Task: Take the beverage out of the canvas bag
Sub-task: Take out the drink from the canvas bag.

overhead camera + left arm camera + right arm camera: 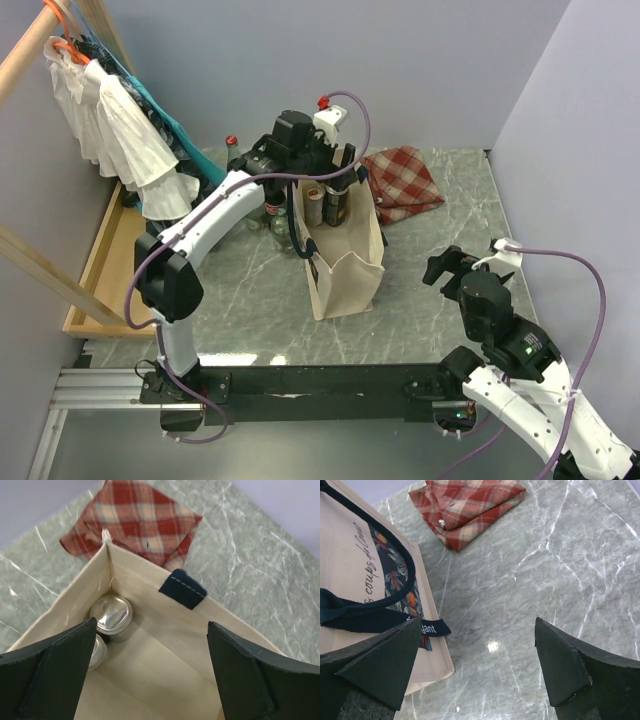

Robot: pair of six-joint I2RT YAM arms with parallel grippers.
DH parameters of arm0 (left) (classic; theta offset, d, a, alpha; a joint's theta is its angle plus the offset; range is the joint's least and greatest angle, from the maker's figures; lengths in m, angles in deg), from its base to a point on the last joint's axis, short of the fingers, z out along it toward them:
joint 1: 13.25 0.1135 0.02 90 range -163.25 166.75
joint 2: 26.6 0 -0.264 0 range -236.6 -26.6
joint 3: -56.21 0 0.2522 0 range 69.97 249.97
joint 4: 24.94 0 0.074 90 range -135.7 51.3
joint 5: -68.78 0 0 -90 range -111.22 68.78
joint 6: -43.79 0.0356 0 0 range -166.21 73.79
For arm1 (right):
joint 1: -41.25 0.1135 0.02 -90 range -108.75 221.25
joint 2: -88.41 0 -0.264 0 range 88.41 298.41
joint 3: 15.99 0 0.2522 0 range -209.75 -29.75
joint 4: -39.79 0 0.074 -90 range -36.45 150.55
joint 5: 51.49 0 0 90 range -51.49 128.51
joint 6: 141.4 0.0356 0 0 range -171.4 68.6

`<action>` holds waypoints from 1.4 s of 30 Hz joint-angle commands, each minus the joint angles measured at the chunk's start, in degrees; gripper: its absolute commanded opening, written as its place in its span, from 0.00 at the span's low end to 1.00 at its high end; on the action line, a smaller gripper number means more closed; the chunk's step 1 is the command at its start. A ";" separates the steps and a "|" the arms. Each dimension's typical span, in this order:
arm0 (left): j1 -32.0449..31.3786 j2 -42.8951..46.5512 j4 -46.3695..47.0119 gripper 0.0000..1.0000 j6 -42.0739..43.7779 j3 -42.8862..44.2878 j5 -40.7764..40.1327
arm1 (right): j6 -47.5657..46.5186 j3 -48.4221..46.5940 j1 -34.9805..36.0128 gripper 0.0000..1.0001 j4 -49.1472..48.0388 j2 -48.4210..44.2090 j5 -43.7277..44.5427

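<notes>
The cream canvas bag stands open mid-table, with navy handles. In the left wrist view I look down into the bag and see two silver-topped beverage cans side by side in its far-left corner. They show as one pale can and one dark can in the top view. My left gripper is open and empty, just above the bag's mouth, its fingers apart from the cans; in the top view it hangs over the bag's far end. My right gripper is open and empty, right of the bag, above bare table.
A folded red checked cloth lies behind and right of the bag. Bottles stand left of the bag, one with a red cap. A wooden tray and hanging clothes are at the left.
</notes>
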State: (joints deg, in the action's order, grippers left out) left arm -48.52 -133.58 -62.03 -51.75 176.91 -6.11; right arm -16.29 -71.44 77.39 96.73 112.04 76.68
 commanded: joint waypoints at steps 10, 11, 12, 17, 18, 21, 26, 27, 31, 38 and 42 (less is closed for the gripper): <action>0.81 -8.16 -1.10 0.99 -2.10 5.65 0.80 | 1.80 0.21 0.33 1.00 -0.64 -1.05 3.31; 0.81 -8.59 -1.45 0.99 -2.37 5.65 0.53 | 1.71 0.21 0.25 1.00 -0.73 -1.05 3.22; 0.90 -9.12 -1.45 0.99 -2.46 5.83 0.53 | 1.80 0.21 0.33 1.00 -0.73 -0.96 3.22; 0.99 -8.86 0.13 0.99 -2.72 4.07 -1.40 | 1.71 0.03 0.33 1.00 -0.64 0.18 3.14; 1.08 -8.77 0.48 0.99 -2.55 3.98 -1.75 | 1.71 0.03 0.25 1.00 -0.55 0.44 3.14; 1.08 -9.38 0.31 0.99 -2.28 4.07 -2.54 | 1.71 -0.06 0.33 1.00 -0.55 0.62 2.96; 1.08 -11.23 -0.40 0.99 -1.67 5.30 -3.69 | 1.71 0.03 0.25 1.00 -0.64 0.27 3.14; 1.08 -11.41 -0.40 0.99 -1.67 5.39 -3.95 | 1.71 0.03 0.25 1.00 -0.64 0.01 3.22; 1.08 -12.11 0.13 0.99 -1.49 5.56 -4.57 | 1.71 0.12 0.33 1.00 -0.64 0.18 3.14; 1.08 -13.25 0.66 0.99 -1.75 5.56 -5.97 | 1.63 0.03 0.34 1.00 -0.64 0.88 2.96; 1.08 -13.17 1.09 0.99 -1.67 4.86 -6.41 | 1.54 0.03 0.25 1.00 -0.64 1.15 2.96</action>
State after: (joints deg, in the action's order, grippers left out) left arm -47.77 -146.48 -63.25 -53.37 180.34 -10.61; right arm -15.22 -71.29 77.39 96.86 112.31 78.01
